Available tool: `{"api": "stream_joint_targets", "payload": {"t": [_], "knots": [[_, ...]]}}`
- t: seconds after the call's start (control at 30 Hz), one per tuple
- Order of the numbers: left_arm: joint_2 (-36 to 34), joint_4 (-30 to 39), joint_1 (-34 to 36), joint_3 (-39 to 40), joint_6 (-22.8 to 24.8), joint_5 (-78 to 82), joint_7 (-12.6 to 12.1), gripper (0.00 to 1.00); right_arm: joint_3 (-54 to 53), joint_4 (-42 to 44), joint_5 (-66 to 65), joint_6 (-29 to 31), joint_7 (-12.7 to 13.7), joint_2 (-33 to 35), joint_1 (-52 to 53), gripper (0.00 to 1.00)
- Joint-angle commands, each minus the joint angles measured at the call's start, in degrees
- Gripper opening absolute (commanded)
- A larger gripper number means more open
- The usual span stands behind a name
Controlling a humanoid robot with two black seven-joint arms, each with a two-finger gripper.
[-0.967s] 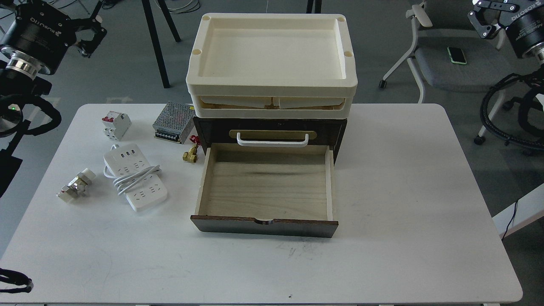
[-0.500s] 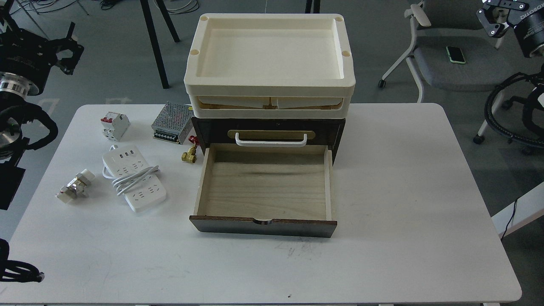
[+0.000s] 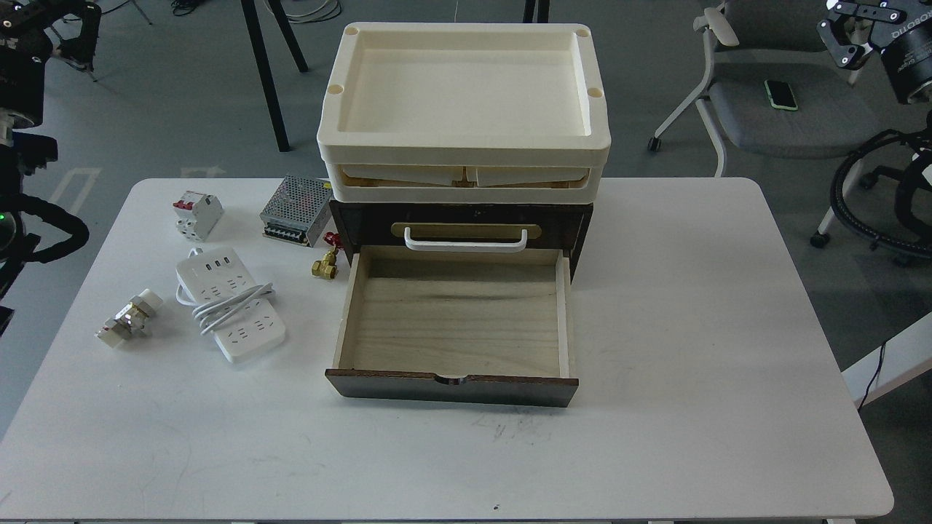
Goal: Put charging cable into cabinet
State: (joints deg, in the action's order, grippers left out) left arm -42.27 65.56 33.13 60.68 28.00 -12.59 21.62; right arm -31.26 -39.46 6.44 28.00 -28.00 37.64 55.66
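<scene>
The charging cable (image 3: 230,303) is a flat white power strip with its cord wrapped round it. It lies on the white table, left of the cabinet. The cabinet (image 3: 466,222) is a dark brown box with a white handle. Its lower drawer (image 3: 451,387) is pulled out toward me, and the pale wood inside is empty. My left gripper (image 3: 73,33) is high at the top left corner, far from the cable and off the table. My right gripper (image 3: 852,33) is high at the top right, over the chair. Both are small and dark, so their fingers cannot be told apart.
Cream plastic trays (image 3: 463,94) are stacked on the cabinet. A circuit breaker (image 3: 196,215), a silver power-supply box (image 3: 297,209), a brass valve (image 3: 325,263) and a small metal fitting (image 3: 129,319) lie near the cable. A chair (image 3: 757,116) holding a phone stands behind the table's right.
</scene>
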Motion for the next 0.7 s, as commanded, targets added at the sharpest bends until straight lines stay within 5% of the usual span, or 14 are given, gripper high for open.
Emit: {"api": "stream_joint_targets", "payload": {"t": [0.0, 0.2, 0.4, 0.57, 0.67], "knots": [[-6.15, 5.0, -1.31, 2.24, 0.0, 16.92, 1.14, 1.0, -1.08, 0.0, 0.24, 0.0, 0.0, 0.5, -2.21, 1.0], [-12.3, 10.54, -3.68, 4.09, 0.0, 62.88, 6.38, 0.99, -2.49, 0.08, 2.44, 0.0, 0.0, 1.55, -5.38, 1.0], [-16.88, 21.96, -11.23, 2.51, 0.0, 105.78, 6.38, 0.99, -2.57, 0.09, 2.61, 0.0, 0.0, 2.34, -6.53, 1.0], [-15.48, 20.41, -11.34, -5.9, 0.0, 135.75, 6.38, 0.99, -2.57, 0.09, 3.23, 0.0, 0.0, 2.61, -7.23, 1.0], [-11.97, 14.88, -7.57, -12.15, 0.0, 137.59, 6.38, 0.98, -2.57, 0.09, 3.32, 0.0, 0.0, 2.61, -7.32, 1.0]]}}
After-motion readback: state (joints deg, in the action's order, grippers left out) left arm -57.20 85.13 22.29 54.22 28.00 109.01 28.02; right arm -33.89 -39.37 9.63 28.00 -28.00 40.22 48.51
